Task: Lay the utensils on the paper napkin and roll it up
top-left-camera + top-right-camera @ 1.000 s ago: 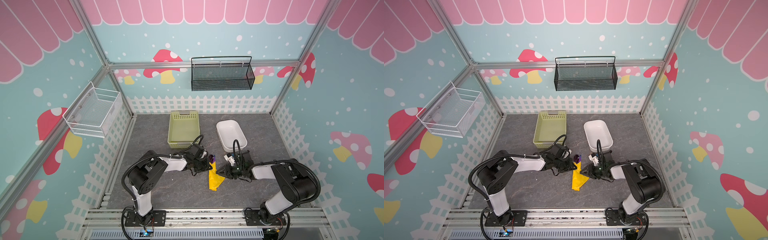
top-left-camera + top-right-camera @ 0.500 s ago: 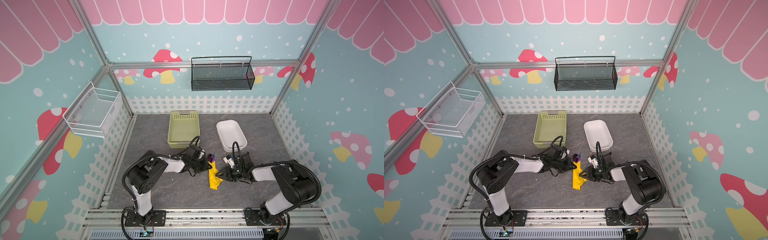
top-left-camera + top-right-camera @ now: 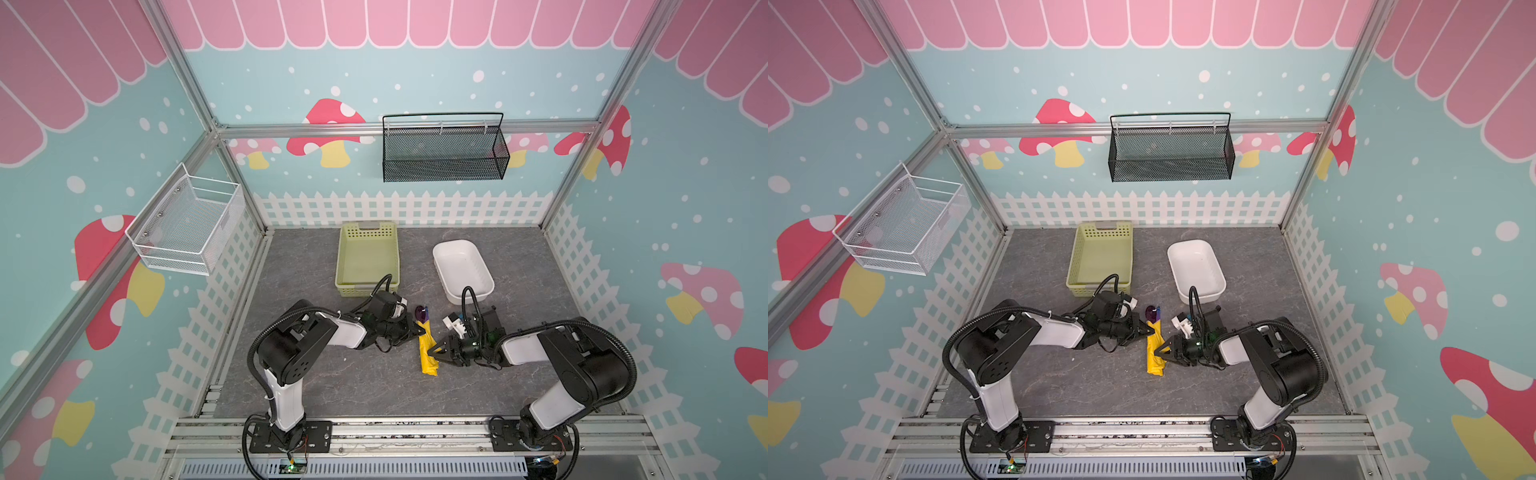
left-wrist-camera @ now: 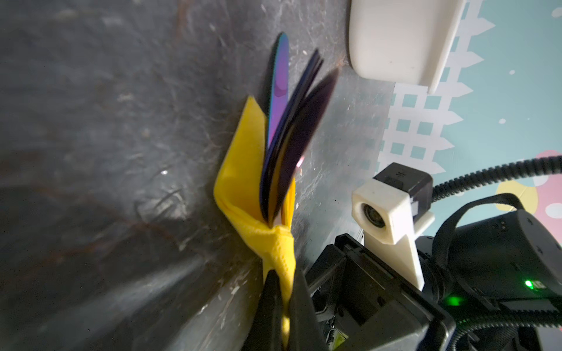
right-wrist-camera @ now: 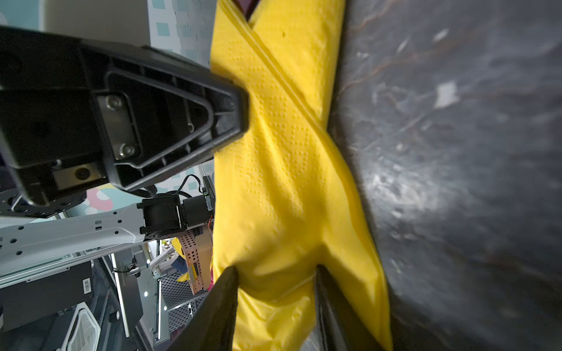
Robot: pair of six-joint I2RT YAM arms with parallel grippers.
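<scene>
The yellow paper napkin [image 3: 428, 353] [image 3: 1155, 351] lies on the grey table as a narrow wrapped bundle. The utensils [image 3: 422, 313] [image 3: 1152, 312] stick out of its far end, with purple-blue and dark heads [image 4: 292, 121] showing. My left gripper [image 3: 422, 331] [image 3: 1150, 331] [image 4: 284, 291] is shut, pinching the napkin near that end. Its black finger [image 5: 170, 121] presses the bundle's side. My right gripper [image 3: 435, 353] [image 3: 1160, 354] [image 5: 276, 282] comes in from the other side, open, its two fingers astride the middle of the bundle [image 5: 282, 182].
A pale green basket [image 3: 368, 257] and a white tub [image 3: 463, 270] stand just behind the grippers. A black wire basket [image 3: 442, 151] hangs on the back wall and a white wire basket [image 3: 187, 226] on the left wall. White fence panels ring the table.
The napkin has gone from a wider folded shape to a narrow bundle. My right gripper's jaws have spread wider around it. The left gripper stays pinched on the napkin.
</scene>
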